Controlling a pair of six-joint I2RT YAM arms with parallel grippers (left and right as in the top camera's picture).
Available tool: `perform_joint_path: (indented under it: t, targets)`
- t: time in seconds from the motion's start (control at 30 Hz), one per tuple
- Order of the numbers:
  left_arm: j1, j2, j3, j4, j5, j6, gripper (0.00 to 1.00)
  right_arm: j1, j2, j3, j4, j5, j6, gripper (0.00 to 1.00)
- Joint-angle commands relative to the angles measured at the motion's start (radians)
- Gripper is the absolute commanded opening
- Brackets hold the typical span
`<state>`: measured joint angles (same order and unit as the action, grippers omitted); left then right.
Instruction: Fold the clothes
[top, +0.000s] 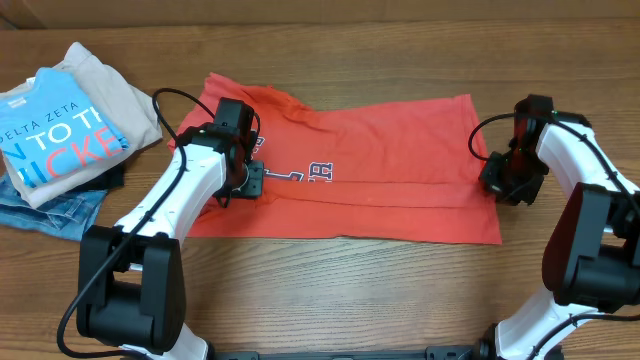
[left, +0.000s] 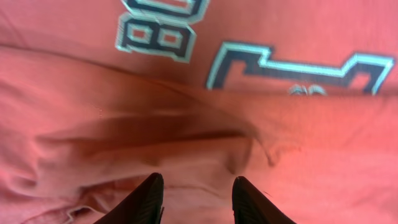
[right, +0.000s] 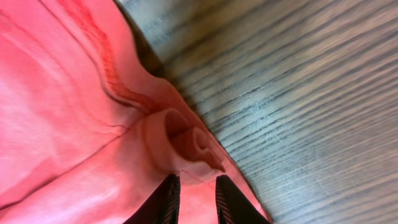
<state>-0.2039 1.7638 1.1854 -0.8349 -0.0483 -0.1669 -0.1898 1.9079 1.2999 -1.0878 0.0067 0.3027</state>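
Coral-red T-shirt (top: 390, 140) lying flat on the wooden surface (top: 350, 290), long axis running left to right. The sleeve end points left and the hem points right. A lengthwise fold forms a band along the near edge, and the navy-and-white chest print (top: 305, 172) sits left of centre.

Left end effector (top: 252, 182) rests over the cloth beside the print. Its fingers (left: 148, 200) stand parted with nothing between them, only cloth lying beneath.

Right end effector (top: 497, 182) is at the hem edge. Its fingers (right: 166, 200) are drawn close together on the cloth, and a curled roll of hem (right: 180, 140) bunches just beyond the tips.

Just to the left lies a stack of a blue T-shirt (top: 60, 140), a beige garment (top: 110, 85) and jeans (top: 55, 212).
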Motion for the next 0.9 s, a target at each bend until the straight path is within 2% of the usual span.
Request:
perform_joint_path:
  t: [0.0,0.07,0.23,0.37,0.63,0.7,0.8,0.87]
  targets:
    - [0.051,-0.010,0.005,0.021,-0.041,-0.084,0.42,-0.002,-0.070,0.081,0.003,-0.003,0.005,0.24]
    - [0.093,-0.010,0.003,0.023,-0.040,-0.102,0.42,-0.002,-0.069,0.081,0.011,-0.034,-0.037,0.28]
    - [0.157,-0.010,-0.073,0.026,-0.045,-0.104,0.47,-0.001,-0.066,0.032,0.019,-0.055,-0.052,0.28]
    - [0.201,-0.005,-0.213,0.134,-0.070,-0.125,0.48,-0.001,-0.066,-0.061,0.090,-0.085,-0.067,0.27]
    - [0.206,-0.002,-0.377,0.182,-0.071,-0.196,0.50,0.000,-0.066,-0.182,0.165,-0.098,-0.067,0.28]
    - [0.206,-0.002,-0.417,0.186,-0.071,-0.222,0.49,0.000,-0.066,-0.204,0.176,-0.097,-0.067,0.33]
    - [0.206,-0.002,-0.497,0.185,-0.064,-0.285,0.49,-0.001,-0.066,-0.247,0.187,-0.046,-0.062,0.33]
    - [0.206,-0.002,-0.521,0.183,-0.027,-0.298,0.59,-0.008,-0.066,-0.258,0.170,0.003,-0.021,0.34]
